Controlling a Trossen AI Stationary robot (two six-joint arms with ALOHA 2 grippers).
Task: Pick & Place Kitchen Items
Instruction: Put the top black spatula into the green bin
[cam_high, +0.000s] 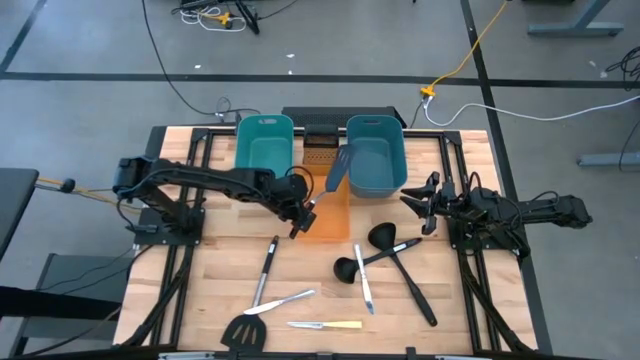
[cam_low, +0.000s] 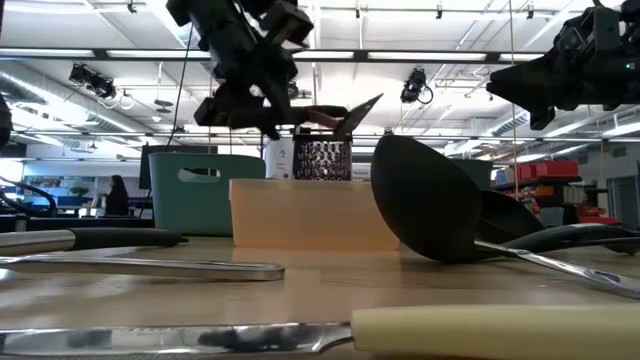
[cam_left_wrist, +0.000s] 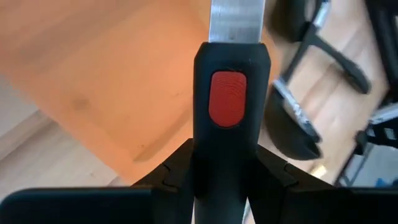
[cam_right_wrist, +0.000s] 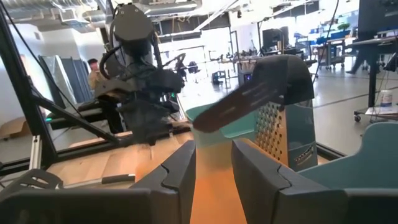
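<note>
My left gripper (cam_high: 300, 215) hangs at the near left corner of the orange tub (cam_high: 335, 218), shut on a black-handled spatula (cam_left_wrist: 229, 68) with a red oval on its handle. The silver shaft (cam_left_wrist: 236, 17) reaches out over the tub's orange wall (cam_left_wrist: 112, 74). My right gripper (cam_high: 418, 196) waits at the table's right, level and open, with nothing between its fingers (cam_right_wrist: 180, 168). Other kitchen items lie flat on the near half of the table: two black ladles (cam_high: 378, 238), a slotted spatula (cam_high: 246, 330), silver knives (cam_high: 282, 301) and a cream-handled knife (cam_high: 328, 324). My left gripper pinches the spatula's black handle (cam_left_wrist: 227, 163) between its two fingers, below the red oval. The fingers lie along the spatula and slant down toward the table's right. The spatula is lifted clear, and its head points on ahead of the fingers.
Two teal tubs (cam_high: 265, 142) (cam_high: 376, 158) stand at the far edge with a grater (cam_high: 320, 146) between them. The held spatula's blue head is beside the right-hand teal tub. A black-handled utensil (cam_high: 266, 268) lies near my left gripper.
</note>
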